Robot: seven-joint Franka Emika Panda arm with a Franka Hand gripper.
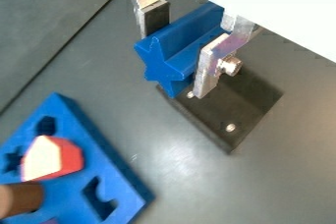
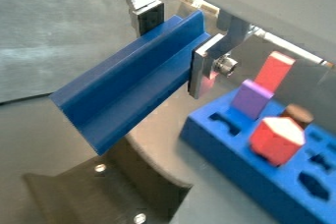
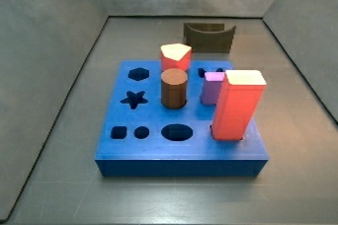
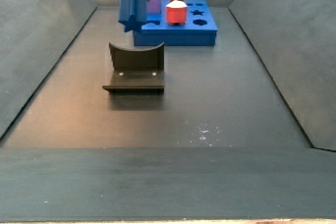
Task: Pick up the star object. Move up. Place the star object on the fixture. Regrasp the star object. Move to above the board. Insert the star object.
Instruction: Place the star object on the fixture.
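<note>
The tool has flat silver fingers, dark pads.

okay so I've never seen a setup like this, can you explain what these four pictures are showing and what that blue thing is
It is a robot arm working in a dark bin. Two cameras sit on its wrist, looking past the gripper; two others are fixed beside the bin. The gripper's two silver fingers are shut on the star object, a blue peg with a star-shaped end, and hold it in the air. On the floor lie the board, a blue slab with shaped holes and red, brown and purple pegs, and the fixture, a dark bracket, standing apart from the board.
</note>
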